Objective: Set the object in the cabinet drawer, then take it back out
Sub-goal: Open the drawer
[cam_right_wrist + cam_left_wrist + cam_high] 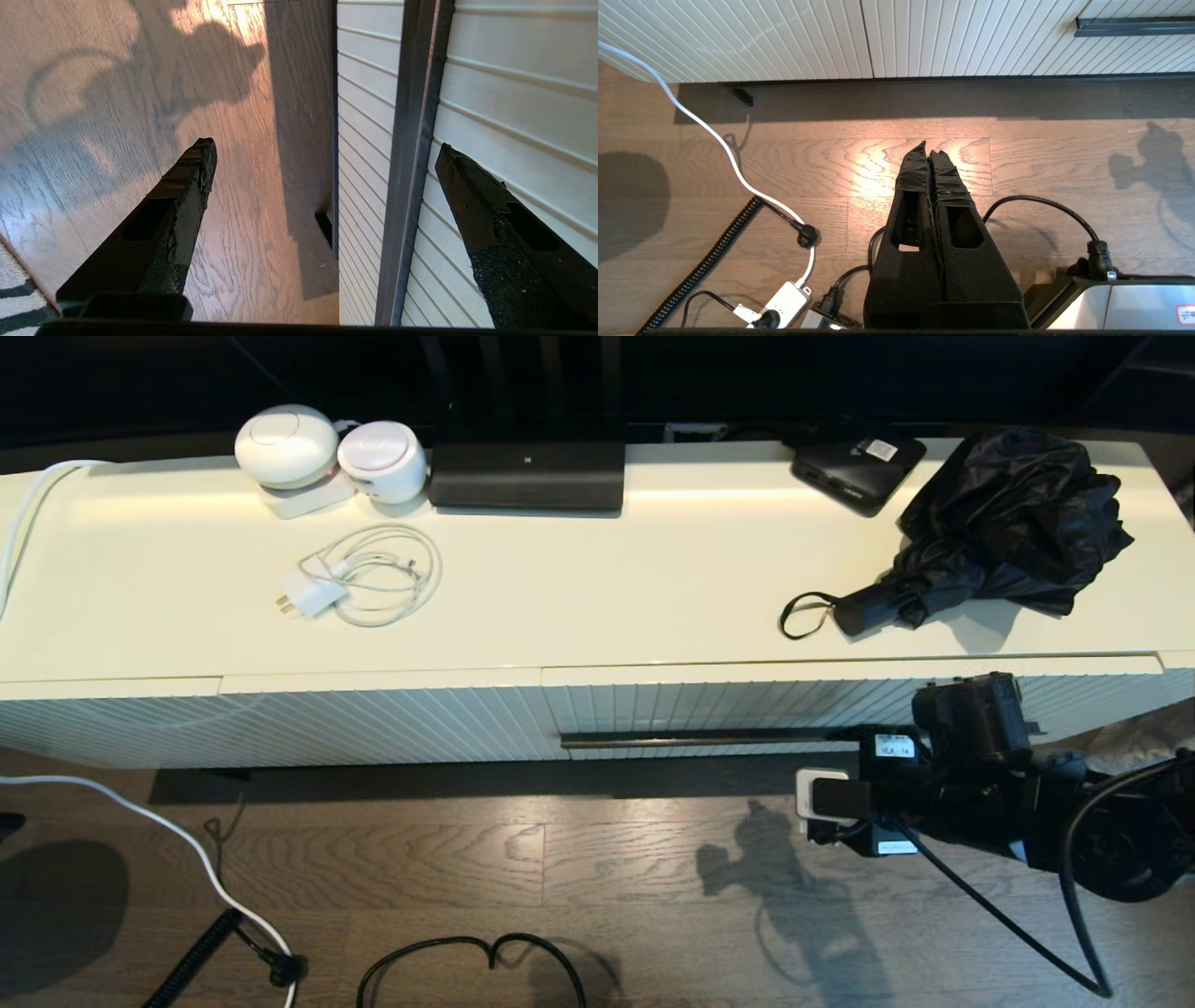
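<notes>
The black folding umbrella (1008, 523) lies on the cabinet top at the right, its handle and wrist loop (803, 614) pointing left. Below it the ribbed cream drawer (709, 709) is closed, with its dark handle bar (691, 739) across the front. My right gripper (859, 735) is open at the bar's right end. In the right wrist view the bar (411, 140) runs between the fingers, off-centre toward the one next to the drawer front (472, 200), and the other finger (187, 186) hangs over the floor. My left gripper (927, 149) is shut and empty above the floor.
On the cabinet top sit a flat black box with a sticker (857, 467), a long black device (527, 474), two white round devices (286, 443) and a white charger with coiled cable (364, 577). Cables (187, 845) and a power strip (784, 303) lie on the floor.
</notes>
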### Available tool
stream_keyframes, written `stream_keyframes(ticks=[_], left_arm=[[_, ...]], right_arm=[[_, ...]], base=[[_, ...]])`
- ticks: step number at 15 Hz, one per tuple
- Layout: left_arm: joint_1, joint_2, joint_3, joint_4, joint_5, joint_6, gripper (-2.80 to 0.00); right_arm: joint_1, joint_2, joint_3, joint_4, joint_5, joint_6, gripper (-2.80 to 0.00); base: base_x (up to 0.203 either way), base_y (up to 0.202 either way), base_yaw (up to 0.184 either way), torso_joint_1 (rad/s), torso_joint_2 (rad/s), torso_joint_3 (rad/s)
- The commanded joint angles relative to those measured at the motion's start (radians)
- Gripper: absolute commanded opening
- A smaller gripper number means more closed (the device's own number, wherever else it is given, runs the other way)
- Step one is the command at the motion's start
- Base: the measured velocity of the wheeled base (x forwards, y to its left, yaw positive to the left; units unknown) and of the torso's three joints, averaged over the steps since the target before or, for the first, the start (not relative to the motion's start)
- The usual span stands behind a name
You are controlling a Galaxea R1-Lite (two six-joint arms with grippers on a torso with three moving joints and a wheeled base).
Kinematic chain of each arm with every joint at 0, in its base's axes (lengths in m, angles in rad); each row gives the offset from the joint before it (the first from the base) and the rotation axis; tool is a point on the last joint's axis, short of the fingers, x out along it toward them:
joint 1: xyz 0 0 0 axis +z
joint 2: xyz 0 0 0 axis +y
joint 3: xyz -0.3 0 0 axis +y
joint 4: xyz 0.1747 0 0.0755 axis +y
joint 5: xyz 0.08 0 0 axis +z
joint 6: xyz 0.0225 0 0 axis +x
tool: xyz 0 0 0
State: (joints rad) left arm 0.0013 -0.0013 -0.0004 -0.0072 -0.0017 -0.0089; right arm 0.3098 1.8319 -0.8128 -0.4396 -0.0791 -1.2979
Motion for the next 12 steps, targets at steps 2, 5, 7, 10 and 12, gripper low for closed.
stream_keyframes(ticks=[2,5,7,10,12], left_arm=[[0.000,-0.002,0.000,0.000,0.000,0.000,-2.80],[0.000,-0.002,0.000,0.000,0.000,0.000,-2.80],[0.000,-0.002,-0.001,0.000,0.000,0.000,-2.80],[0.001,-0.002,0.000,0.000,0.000,0.000,-2.80],[0.002,-0.002,0.000,0.000,0.000,0.000,-2.80]], right_arm=[[0.000,0.044,-0.024,-0.002,0.001,-0.008,0.00],[-0.001,0.073,-0.055,-0.002,0.007,-0.006,0.00],[-0.001,0.083,-0.077,-0.001,0.013,-0.006,0.00],[-0.006,0.092,-0.116,-0.001,0.020,-0.005,0.00],[-0.007,0.096,-0.121,-0.002,0.022,0.008,0.00]], base=[[0.000,0.000,0.000,0.000,0.00,0.000],[0.000,0.000,0.000,0.000,0.00,0.000],[0.000,0.000,0.000,0.000,0.00,0.000],[0.000,0.000,0.000,0.000,0.00,0.000],[0.000,0.000,0.000,0.000,0.00,0.000]])
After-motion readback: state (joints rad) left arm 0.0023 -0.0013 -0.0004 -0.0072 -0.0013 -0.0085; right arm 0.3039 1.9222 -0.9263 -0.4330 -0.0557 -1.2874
